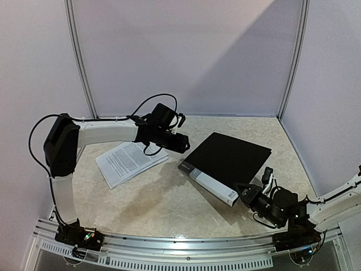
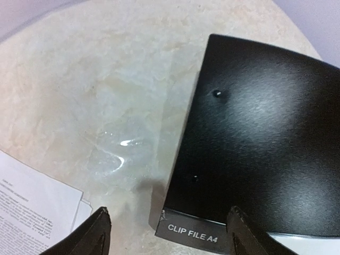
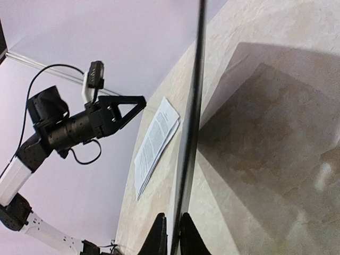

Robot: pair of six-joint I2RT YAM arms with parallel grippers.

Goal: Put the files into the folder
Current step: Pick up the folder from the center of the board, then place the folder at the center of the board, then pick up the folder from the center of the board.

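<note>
folder-handling step: right gripper (image 3: 174, 218) pinched on near edge of folder (image 1: 231, 155), left gripper (image 2: 169, 211) agape, empty, at its left side; next, grip folder's left end with left gripper.

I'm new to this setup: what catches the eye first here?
The black folder sits right of centre, its near corner pinched in the right gripper. The white files lie to its left, and the open left gripper hovers between them.
</note>
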